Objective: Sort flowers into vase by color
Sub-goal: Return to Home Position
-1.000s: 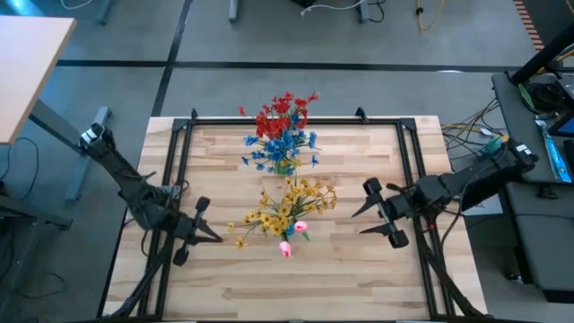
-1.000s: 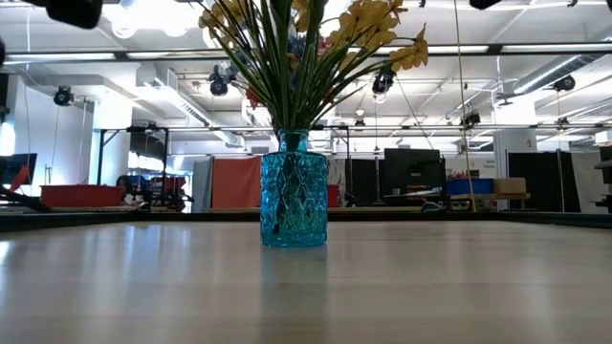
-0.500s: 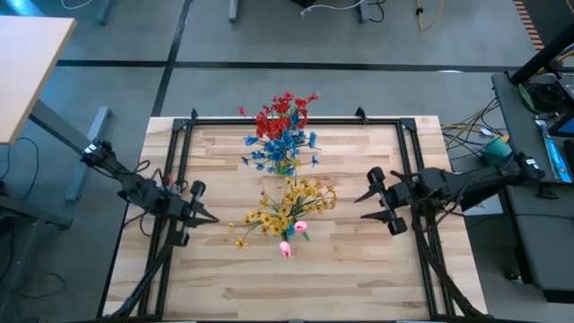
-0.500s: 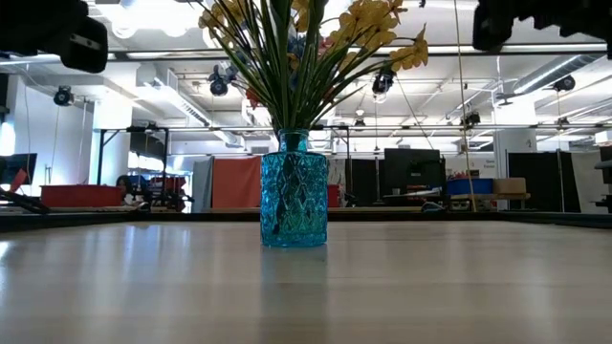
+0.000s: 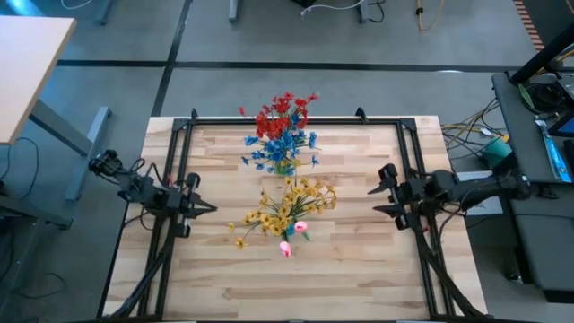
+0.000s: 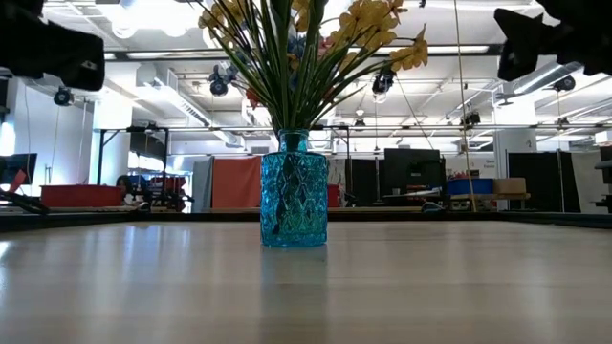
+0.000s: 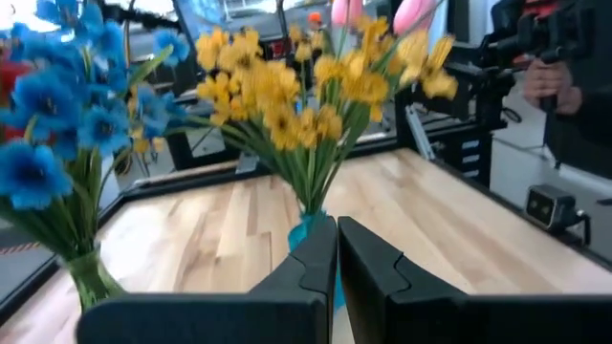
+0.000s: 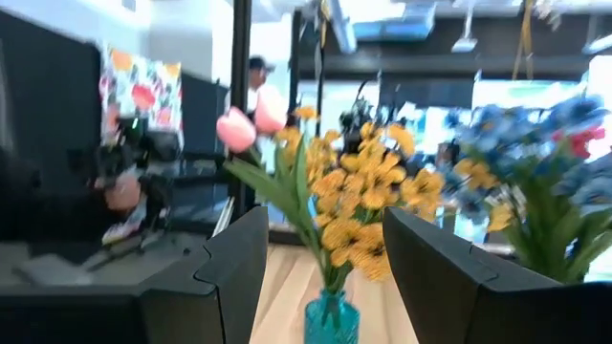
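Observation:
A teal glass vase [image 6: 294, 189] stands on its base at the table's middle and holds yellow flowers [image 5: 289, 206] and pink tulip buds [image 5: 294, 233]. Farther back a clear vase [image 7: 91, 277] holds blue flowers [image 5: 283, 145], and red flowers [image 5: 285, 111] rise just behind them. My left gripper [image 5: 210, 209] hangs shut and level, left of the yellow flowers and pointing at them [image 7: 337, 222]. To the right of those flowers, my right gripper [image 5: 372, 201] is open and faces them [image 8: 325, 218]. Neither gripper touches anything.
A black frame [image 5: 184, 135] runs round the wooden table top [image 5: 341, 269], and both arms reach in over its side rails. A person's hand [image 7: 547, 81] shows beyond the table's near side. Cables and equipment [image 5: 538, 99] lie off the right edge.
Both arms have sunk lower. My left gripper has gone toward the table's far edge. My right gripper has gone toward the right edge. The flowers and vases have kept still.

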You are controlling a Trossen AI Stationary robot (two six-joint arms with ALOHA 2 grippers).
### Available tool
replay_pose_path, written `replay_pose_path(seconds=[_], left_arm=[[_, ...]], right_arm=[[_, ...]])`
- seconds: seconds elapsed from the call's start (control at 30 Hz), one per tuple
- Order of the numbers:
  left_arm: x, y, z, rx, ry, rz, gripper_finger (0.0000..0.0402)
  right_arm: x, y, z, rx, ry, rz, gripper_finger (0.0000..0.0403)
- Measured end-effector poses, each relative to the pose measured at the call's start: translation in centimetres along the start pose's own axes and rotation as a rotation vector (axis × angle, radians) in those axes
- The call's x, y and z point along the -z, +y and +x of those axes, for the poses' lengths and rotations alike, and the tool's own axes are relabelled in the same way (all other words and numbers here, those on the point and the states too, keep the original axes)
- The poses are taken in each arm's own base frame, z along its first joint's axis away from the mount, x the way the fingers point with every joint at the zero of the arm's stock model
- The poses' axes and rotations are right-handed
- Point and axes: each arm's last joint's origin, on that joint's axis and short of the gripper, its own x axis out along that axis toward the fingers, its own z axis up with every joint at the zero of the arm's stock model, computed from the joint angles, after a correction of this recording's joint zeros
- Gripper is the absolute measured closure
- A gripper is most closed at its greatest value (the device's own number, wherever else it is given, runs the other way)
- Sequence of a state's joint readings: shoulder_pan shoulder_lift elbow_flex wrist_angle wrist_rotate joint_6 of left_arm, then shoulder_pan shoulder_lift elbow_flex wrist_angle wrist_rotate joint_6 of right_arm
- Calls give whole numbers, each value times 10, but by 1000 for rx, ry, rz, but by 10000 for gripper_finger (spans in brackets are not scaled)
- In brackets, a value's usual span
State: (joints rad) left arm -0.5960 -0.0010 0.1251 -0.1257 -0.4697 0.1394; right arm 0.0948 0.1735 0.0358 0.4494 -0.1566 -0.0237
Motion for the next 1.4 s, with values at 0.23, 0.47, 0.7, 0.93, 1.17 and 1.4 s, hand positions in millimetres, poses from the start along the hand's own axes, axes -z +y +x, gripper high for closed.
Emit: replay_pose_path(seconds=[0.23,0.47,0.7,0.93,1.17,1.4], left_arm=[[18,-3,5,-15,27,-43,401],[18,-5,7,23,-20,-8,401],[18,-5,7,-11,-11,-20,401],[19,-4,7,-30,-8,-31,401],[19,-4,8,-29,-6,-30,401],[19,-5,8,-28,2,-26,401]], right_arm=[[8,-1,-12,32,29,4,202],[22,-3,-14,98,180,-95,202],[31,-7,-17,244,300,-156,202],[34,-7,-16,236,331,-161,202],[34,-7,-16,236,330,-161,202],[34,-7,-16,237,330,-160,202]])
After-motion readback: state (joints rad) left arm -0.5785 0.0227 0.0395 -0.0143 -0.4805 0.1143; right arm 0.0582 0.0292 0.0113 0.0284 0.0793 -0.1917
